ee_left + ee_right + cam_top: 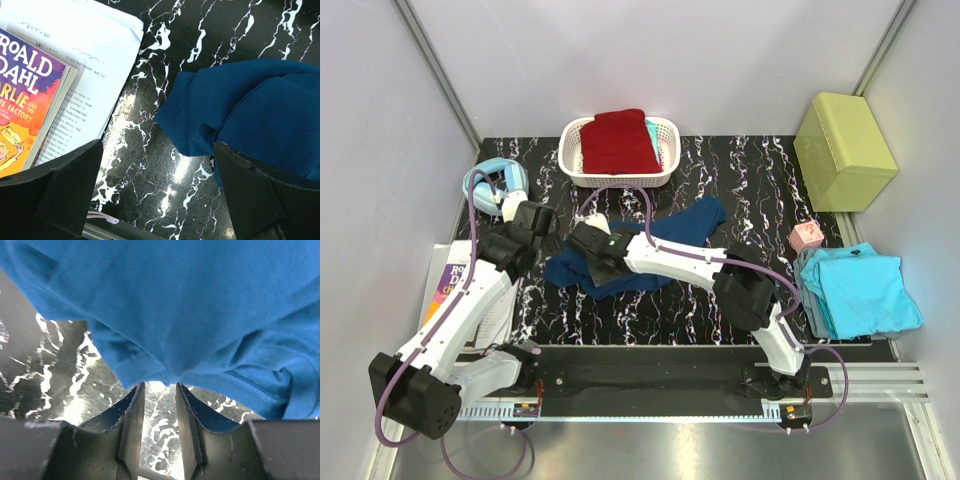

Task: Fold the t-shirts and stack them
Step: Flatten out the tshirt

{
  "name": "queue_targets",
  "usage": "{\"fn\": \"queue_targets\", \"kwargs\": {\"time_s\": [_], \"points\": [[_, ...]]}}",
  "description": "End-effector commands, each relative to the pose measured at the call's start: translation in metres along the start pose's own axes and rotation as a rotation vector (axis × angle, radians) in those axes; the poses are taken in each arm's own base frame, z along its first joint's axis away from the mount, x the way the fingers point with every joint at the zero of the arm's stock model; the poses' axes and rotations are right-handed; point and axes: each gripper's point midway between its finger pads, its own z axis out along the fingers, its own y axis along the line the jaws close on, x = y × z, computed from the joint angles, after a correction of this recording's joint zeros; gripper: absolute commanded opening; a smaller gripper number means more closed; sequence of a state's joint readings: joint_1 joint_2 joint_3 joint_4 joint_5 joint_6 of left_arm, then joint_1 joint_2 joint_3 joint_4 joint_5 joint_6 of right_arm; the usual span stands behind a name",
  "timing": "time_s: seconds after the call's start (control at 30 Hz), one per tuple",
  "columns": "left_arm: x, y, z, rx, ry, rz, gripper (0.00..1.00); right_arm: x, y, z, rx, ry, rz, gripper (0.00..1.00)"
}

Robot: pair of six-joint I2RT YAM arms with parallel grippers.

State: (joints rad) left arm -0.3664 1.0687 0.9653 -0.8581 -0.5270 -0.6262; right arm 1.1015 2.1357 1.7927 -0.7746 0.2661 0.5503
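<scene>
The crumpled navy blue cloth t-shirt [692,224] lies mid-way across the black, white-veined marble table [720,305]. 1 lobe reaches toward the back right, and the rest is bunched at the left under the right arm. Bare tabletop runs from the shirt to the near edge, and to its right as far as a small pink cube [807,236]. Behind it, a white slatted plastic basket [620,179] holds a folded dark red t-shirt [618,142]. Turquoise t-shirts [860,290] are piled at the table's right edge. At the left edge a purple paperback book [25,95] rests on white printed sheets [95,55], with a strip of bare marble between them and the shirt's left fold.

The right arm stretches low across the table toward the left, with the right gripper [160,386] at the shirt's left part. Its 2 fingers stand a narrow gap apart with only marble showing between them, and the shirt's hem is just beyond the tips. The left arm reaches forward. The left gripper [160,200] hangs spread wide over the bare strip, holding nothing, with 1 finger [260,200] beside the shirt's edge.
</scene>
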Motion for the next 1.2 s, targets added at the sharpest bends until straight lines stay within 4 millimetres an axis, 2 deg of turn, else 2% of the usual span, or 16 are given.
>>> {"fn": "queue_targets", "kwargs": {"time_s": [0.0,0.23,0.73,1.03,1.17], "points": [[-0.007,-0.004,0.001,0.019,-0.029,-0.02,0.98,-0.016,0.018,-0.003,-0.046,-0.042,-0.012,0.39],[-0.007,-0.004,0.001,0.018,-0.028,-0.017,0.98,-0.008,0.011,0.01,-0.017,-0.015,-0.01,0.39],[-0.006,-0.006,0.003,0.019,-0.018,-0.017,0.98,0.002,-0.007,0.003,0.033,-0.014,0.018,0.4],[-0.005,-0.005,0.003,0.019,-0.02,-0.015,0.98,-0.011,-0.015,-0.003,0.058,-0.056,0.042,0.41],[-0.004,-0.005,0.003,0.021,-0.02,-0.014,0.98,-0.013,-0.013,-0.001,0.051,-0.057,0.039,0.41]]}}
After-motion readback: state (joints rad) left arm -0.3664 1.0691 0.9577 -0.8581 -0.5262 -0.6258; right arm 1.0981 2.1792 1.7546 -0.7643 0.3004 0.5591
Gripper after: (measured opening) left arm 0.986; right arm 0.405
